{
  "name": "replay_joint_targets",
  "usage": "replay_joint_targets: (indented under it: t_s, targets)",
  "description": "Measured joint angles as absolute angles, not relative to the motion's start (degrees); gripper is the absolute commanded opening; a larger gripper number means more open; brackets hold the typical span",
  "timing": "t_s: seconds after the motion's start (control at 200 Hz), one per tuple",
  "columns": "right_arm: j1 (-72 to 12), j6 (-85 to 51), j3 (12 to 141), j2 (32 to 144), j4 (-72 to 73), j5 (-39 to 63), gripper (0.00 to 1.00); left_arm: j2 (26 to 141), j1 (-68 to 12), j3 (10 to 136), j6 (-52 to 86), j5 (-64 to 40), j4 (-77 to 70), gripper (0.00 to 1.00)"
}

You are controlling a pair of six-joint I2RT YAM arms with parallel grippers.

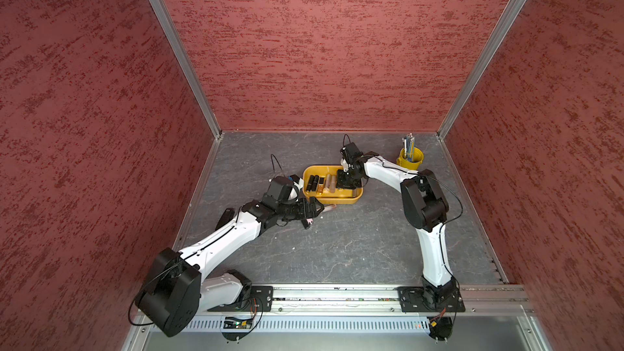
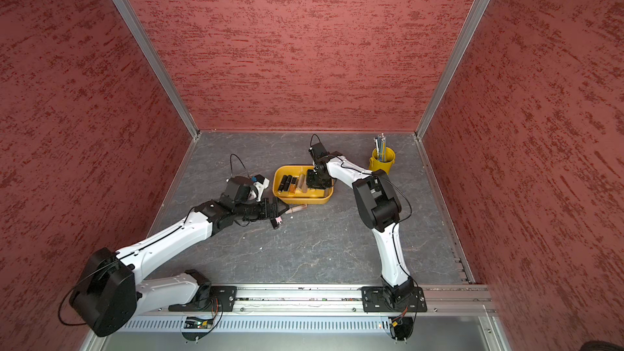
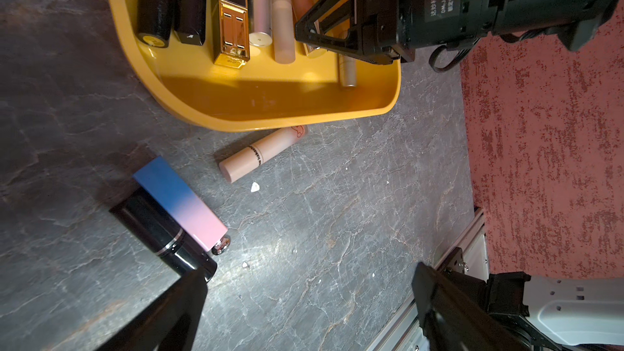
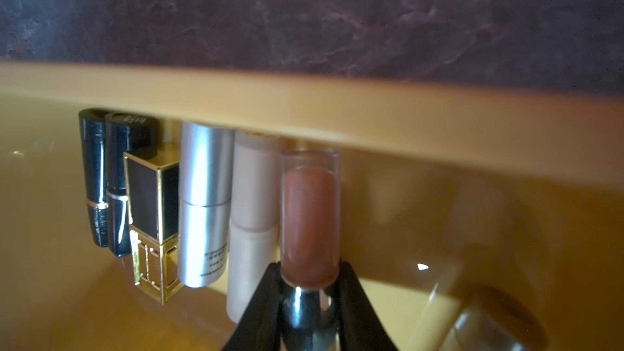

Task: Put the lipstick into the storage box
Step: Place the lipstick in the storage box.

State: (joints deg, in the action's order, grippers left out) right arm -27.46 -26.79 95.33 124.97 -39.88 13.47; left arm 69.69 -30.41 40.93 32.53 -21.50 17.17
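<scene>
Glossy mustard storage box (image 1: 339,200), clear-capped lipstick (image 4: 309,224)

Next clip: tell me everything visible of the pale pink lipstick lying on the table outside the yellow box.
The pink lipstick is a round stick with a matte, plastic-looking peach shell, black lettering around its middle and a small drawing near one end. It lies on its side on the grey marbled table, outside the yellow box, drawn end right at the box's rim; whether they touch cannot be told. Nothing grips it.
</scene>
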Motion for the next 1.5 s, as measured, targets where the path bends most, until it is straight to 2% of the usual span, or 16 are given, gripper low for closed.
replay_joint_targets:
  t_s: [0.15,0.681,0.867,1.117,1.498]
  targets:
    - [-27.46,-27.05,95.33,124.97,-39.57,13.67,0.36,69.69,-30.3,40.93,32.58,-21.34,17.17,1.0]
    - [-27.24,-27.18,93.54,123.13,-37.26,14.35,0.39,68.95,-30.17,40.38,33.19,-20.86,17.12,1.0]
    - [-27.24,-27.16,92.07,118.43,-36.95,14.41,0.43,68.88,-30.17,40.12,34.04,-20.73,17.12,1.0]
    - [-27.24,-27.14,87.79,110.3,-36.25,15.27,0.43,66.32,-29.74,39.16,35.77,-19.29,16.99,1.0]
    - [-29.21,-25.89,80.31,97.56,-36.47,17.19,0.44,61.56,-24.56,33.19,41.76,-19.94,14.06,1.0]
